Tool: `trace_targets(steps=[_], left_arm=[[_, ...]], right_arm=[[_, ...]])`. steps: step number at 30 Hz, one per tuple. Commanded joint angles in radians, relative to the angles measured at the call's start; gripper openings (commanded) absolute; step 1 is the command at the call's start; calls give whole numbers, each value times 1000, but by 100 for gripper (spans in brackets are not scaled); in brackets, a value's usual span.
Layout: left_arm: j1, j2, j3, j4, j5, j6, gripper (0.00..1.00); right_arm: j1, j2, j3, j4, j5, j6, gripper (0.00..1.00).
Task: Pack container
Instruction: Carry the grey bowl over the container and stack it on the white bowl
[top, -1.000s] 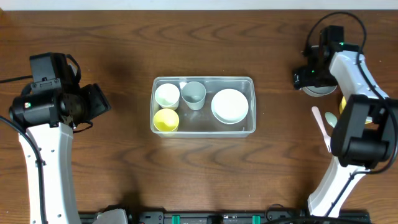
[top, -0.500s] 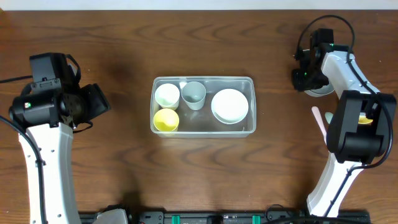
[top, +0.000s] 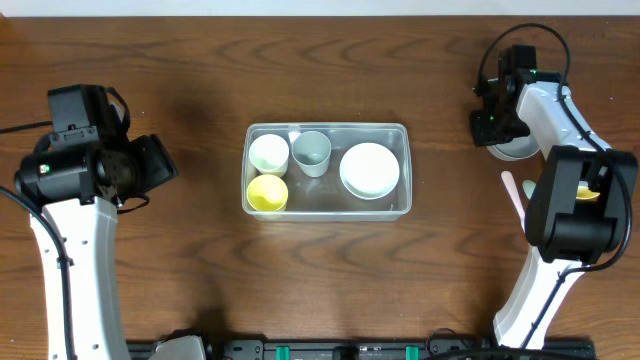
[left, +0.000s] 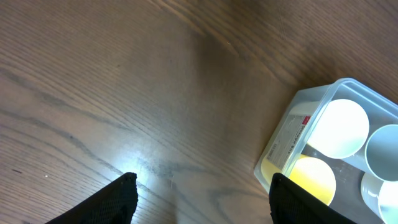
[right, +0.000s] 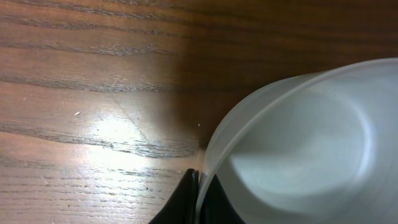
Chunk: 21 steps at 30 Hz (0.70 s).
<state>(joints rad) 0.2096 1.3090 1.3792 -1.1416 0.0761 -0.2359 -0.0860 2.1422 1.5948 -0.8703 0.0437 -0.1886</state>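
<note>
The container (top: 406, 185), a clear rectangular tub, stands mid-table holding a white cup (top: 268, 153), a yellow cup (top: 267, 192), a translucent cup (top: 311, 152) and a white bowl (top: 369, 169). At the far right my right gripper (top: 495, 123) is shut on the rim of a frosted bowl (top: 516, 148). In the right wrist view its jaws (right: 198, 177) pinch the thin wall of that bowl (right: 298, 143). My left gripper (left: 202, 193) hangs open over bare wood, left of the container (left: 292, 134), with nothing between its fingers.
A pink fork (top: 516, 200) and a yellow item (top: 588, 190), partly hidden by the right arm, lie on the table at the right. The left arm (top: 90, 160) stands well left of the tub.
My right gripper has closed on the frosted bowl's rim after shifting slightly down and left. The left arm and the container's contents have not moved.
</note>
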Motion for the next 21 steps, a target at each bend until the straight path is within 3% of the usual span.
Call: trace_targets(steps=[1, 12, 21], left_arm=[[8, -3, -1, -1, 3, -2, 68], [8, -3, -1, -3, 3, -2, 68], [8, -3, -1, -5, 3, -2, 68]], right_arm=[[10, -21, 15, -8, -14, 10, 1], [132, -255, 94, -158, -35, -16, 1], [463, -535, 111, -250, -86, -71, 1]])
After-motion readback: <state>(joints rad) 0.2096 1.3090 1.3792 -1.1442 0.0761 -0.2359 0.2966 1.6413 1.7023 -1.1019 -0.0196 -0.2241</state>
